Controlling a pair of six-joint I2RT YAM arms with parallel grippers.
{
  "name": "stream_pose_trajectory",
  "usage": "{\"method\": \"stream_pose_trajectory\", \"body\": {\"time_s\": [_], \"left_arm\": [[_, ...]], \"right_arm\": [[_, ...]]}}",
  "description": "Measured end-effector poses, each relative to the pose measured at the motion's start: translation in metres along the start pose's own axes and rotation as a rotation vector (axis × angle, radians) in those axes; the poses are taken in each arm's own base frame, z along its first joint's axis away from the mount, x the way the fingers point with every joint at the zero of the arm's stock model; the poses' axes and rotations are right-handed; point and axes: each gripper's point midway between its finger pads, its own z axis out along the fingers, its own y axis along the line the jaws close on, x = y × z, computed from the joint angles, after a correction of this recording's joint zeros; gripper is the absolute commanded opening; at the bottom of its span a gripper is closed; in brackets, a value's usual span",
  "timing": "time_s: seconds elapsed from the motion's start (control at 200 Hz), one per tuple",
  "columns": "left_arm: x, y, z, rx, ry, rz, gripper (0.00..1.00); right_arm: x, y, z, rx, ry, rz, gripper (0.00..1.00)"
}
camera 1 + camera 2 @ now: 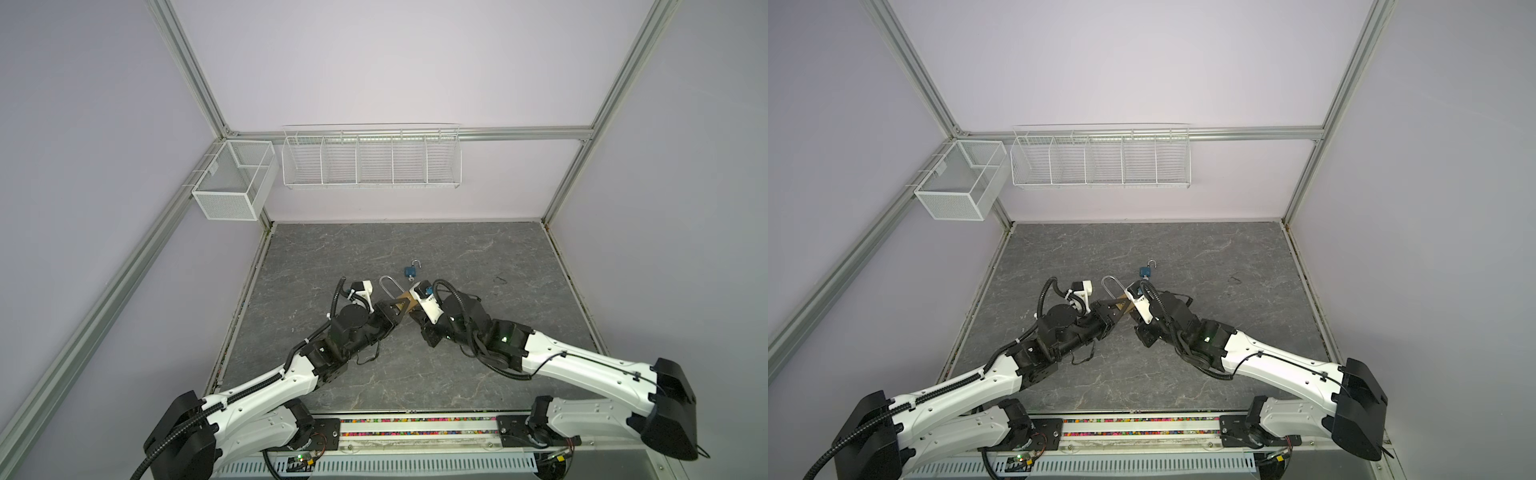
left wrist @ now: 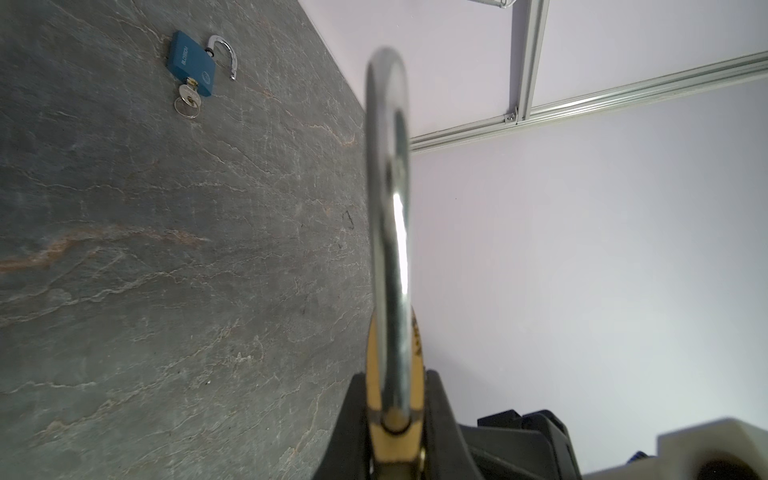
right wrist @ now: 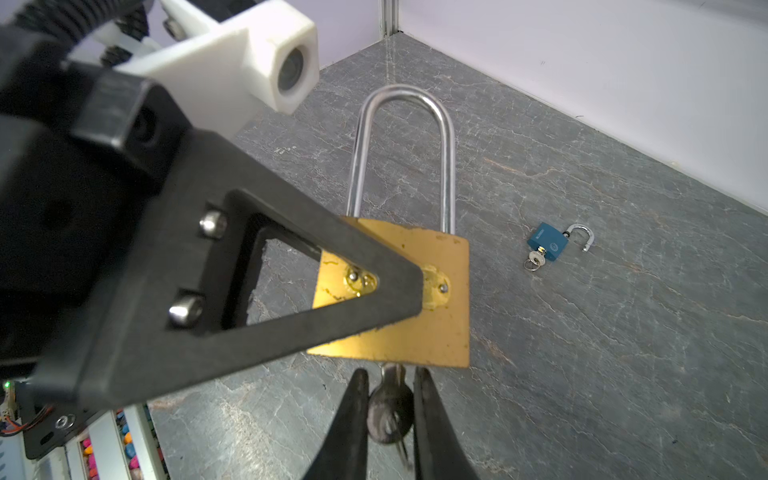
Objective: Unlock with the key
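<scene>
Left pincer (image 2: 395, 428) clamps the brass padlock (image 3: 432, 328) by its body, raised off the table (image 3: 582, 374). Narrow right pincer (image 3: 390, 380) seems to pinch the key (image 3: 390, 419) seated in that padlock's underside. Turn the key about its own shaft while the left holds firm. Far behind the padlock, wire rack (image 1: 372, 166) and mesh basket (image 1: 232, 195) look empty.

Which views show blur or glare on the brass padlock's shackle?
Left wrist view: the shackle, close to the lens, is blurred with a bright glare streak, while the blue padlock beyond is sharp. Right wrist view: brass padlock sharp, its key slightly soft.
</scene>
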Motion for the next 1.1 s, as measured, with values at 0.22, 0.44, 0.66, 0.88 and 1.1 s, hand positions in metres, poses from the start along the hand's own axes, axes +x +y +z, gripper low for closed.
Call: {"method": "stream_pose_trajectory", "body": {"time_s": [0.22,0.44,0.66,0.88,1.1], "left_arm": [[0.0,0.0,0.0,0.002,-0.004,0.019,0.0],[-0.001,-0.002,0.0,0.007,-0.017,0.084,0.0],[-0.001,-0.007,-0.004,0.087,-0.046,0.241,0.0],[-0.005,-0.014,-0.011,0.177,-0.087,0.312,0.0],[-0.001,-0.018,-0.016,0.246,-0.07,0.327,0.0]], "right_arm": [[0.0,0.0,0.0,-0.001,0.0,0.001,0.07],[0.0,0.001,0.0,-0.009,-0.001,0.011,0.07],[-0.001,0.004,0.001,-0.087,0.007,0.065,0.07],[-0.008,0.008,0.0,-0.162,-0.022,0.109,0.06],[-0.008,0.01,-0.004,-0.212,-0.05,0.134,0.07]]}}
